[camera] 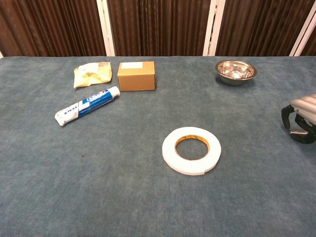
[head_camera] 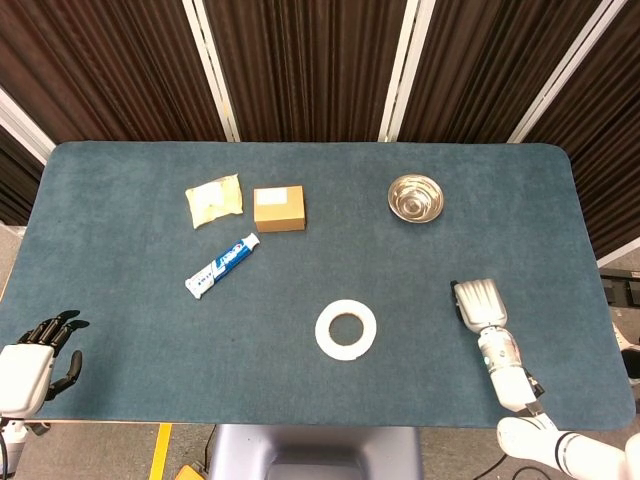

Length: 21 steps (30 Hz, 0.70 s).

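Note:
My right hand (head_camera: 479,301) hovers low over the blue table (head_camera: 140,300) at the near right, and its curved dark fingers (camera: 286,114) show at the right edge of the chest view. It holds nothing. The nearest thing is a thin metal rod between my fingers, with a white tape roll (head_camera: 325,331) (camera: 168,148) lying flat, a short way to the hand's left. My left hand (head_camera: 38,362) hangs at the near left table edge with fingers apart, holding nothing; the chest view does not show it.
A steel bowl (head_camera: 415,197) (camera: 236,71) stands at the far right. At the far left lie a cardboard box (head_camera: 279,208) (camera: 136,75), a yellow packet (head_camera: 214,200) (camera: 92,74) and a toothpaste tube (head_camera: 222,266) (camera: 87,105). Dark curtains hang behind the table.

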{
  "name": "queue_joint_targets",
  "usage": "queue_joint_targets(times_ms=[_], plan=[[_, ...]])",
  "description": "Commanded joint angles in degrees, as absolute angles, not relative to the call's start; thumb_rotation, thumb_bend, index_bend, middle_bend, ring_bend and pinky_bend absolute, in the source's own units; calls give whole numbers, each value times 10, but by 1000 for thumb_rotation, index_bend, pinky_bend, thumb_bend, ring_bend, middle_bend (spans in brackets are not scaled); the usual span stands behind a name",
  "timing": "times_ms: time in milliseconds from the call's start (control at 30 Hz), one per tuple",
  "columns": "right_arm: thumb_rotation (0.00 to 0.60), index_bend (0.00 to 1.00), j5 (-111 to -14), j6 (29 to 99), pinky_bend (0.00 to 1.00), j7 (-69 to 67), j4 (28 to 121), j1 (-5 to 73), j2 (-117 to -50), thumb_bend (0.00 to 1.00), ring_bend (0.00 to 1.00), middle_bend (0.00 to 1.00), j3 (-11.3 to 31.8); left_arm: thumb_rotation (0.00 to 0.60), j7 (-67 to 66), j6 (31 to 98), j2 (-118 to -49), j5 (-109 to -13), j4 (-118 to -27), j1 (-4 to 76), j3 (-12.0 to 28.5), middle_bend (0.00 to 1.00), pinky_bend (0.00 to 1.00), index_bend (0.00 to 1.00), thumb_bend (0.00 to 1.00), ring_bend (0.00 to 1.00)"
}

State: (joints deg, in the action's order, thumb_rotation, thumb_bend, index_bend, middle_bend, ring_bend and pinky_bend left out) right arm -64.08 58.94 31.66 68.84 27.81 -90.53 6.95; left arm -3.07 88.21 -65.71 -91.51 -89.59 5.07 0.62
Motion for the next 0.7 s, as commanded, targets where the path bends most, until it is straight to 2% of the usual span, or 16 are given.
queue_joint_targets(times_ms=[33, 367, 700], plan=[[600, 607, -641, 589, 960, 317, 684, 279, -908, 448, 982, 938, 69, 600, -31, 882, -657, -916, -896, 51, 6, 204, 445, 303, 544, 266], [600, 644, -641, 588, 974, 311, 669, 280, -915, 448, 993, 954, 68, 600, -27, 882, -657, -917, -895, 51, 5, 204, 444, 307, 543, 265], [600, 737, -663, 605, 981, 284, 699, 275, -898, 448, 1000, 961, 66, 600, -30, 880, -657, -915, -895, 51, 5, 204, 445, 308, 543, 265]])
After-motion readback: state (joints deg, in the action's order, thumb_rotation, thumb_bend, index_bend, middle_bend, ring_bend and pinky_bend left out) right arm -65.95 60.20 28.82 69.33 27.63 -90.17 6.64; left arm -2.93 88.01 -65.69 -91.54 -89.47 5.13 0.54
